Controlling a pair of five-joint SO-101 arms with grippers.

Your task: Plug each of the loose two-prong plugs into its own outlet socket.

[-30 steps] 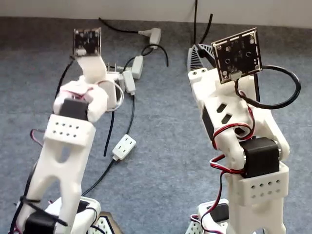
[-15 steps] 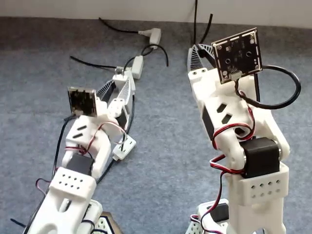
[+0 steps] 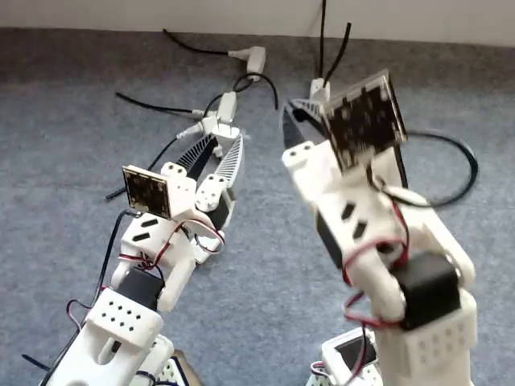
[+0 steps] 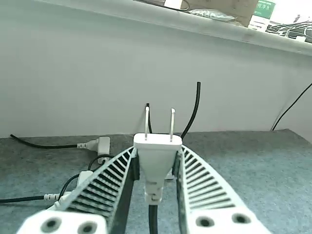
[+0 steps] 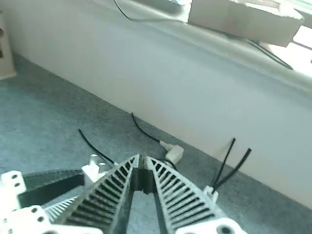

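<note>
My left gripper [image 4: 157, 161] is shut on a white two-prong plug [image 4: 157, 146], prongs pointing away from the wrist toward the back wall. In the high view the held plug [image 3: 216, 126] hovers at the tip of the left gripper [image 3: 219, 141], just short of a white cord end [image 3: 228, 107]. A white outlet socket [image 3: 254, 58] on a black cord lies by the wall; the left wrist view has it as socket [image 4: 100, 145]. My right gripper [image 5: 141, 165] is shut, nothing visible between its fingers, and hangs right of the plug in the high view [image 3: 304, 107].
Grey carpet [image 3: 72, 104] covers the table up to a white wall [image 4: 97, 73]. Black cords [image 3: 153, 108] trail across the back left. Two black cable ends [image 5: 231, 163] stick up near the wall. Open carpet lies at far left and far right.
The left arm rose a little and stretched toward the back, carrying the plug rightward. The right arm has swung to the left and tilted.
</note>
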